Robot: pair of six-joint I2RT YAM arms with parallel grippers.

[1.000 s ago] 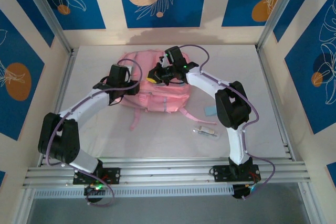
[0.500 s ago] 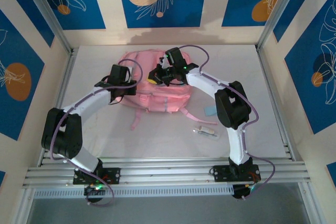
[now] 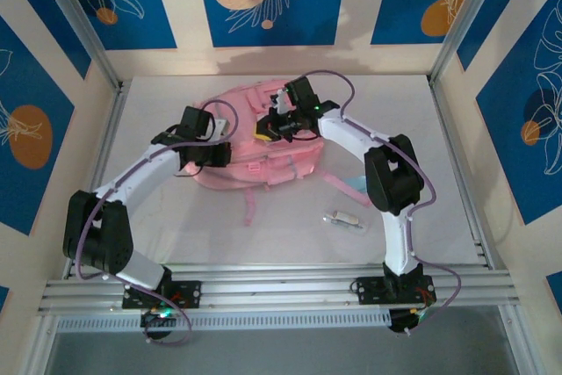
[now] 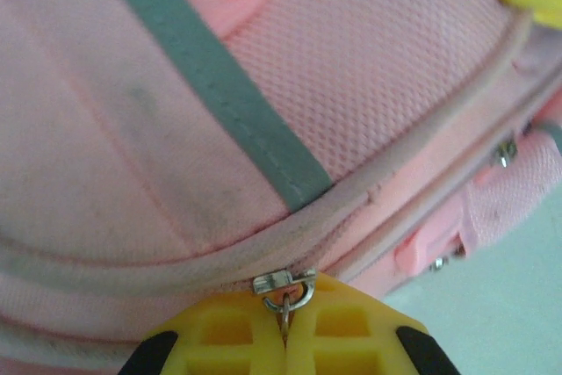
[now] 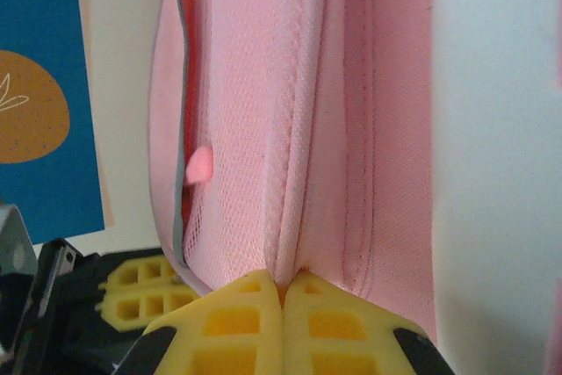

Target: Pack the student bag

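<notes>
Pinching hard, both grippers are on the student bag (image 3: 263, 160). The bag lies flat on the white table (image 3: 176, 217), toward 12 o'clock from the table's middle. A pink strap (image 3: 248, 208) trails off its 6 o'clock edge.

Left gripper (image 3: 213, 155): at the bag's 9 o'clock side. In the wrist view its yellow pads (image 4: 228, 331) are pressed together with no gap. The ring of a small metal zip pull (image 4: 283, 287) is nipped between their tips, where a piped seam runs across the pink fabric. A grey band (image 4: 219, 103) crosses the panel toward 11 o'clock from the pull.

Right gripper (image 3: 266, 128): over the bag's upper middle, toward 1 o'clock from the left one. In the wrist view the pads (image 5: 237, 322) are closed tight on a raised ridge of pink mesh fabric, which rises straight to 12 o'clock from the tips. The bag's opening edge, with grey trim (image 5: 182, 129), shows at 10 o'clock.

Loose on the table, at 5 o'clock from the bag and well apart from it: a small white-and-silver item (image 3: 344, 219), too small to identify. A pale blue flat piece (image 3: 354, 187) sits just beside the right arm's elbow.
</notes>
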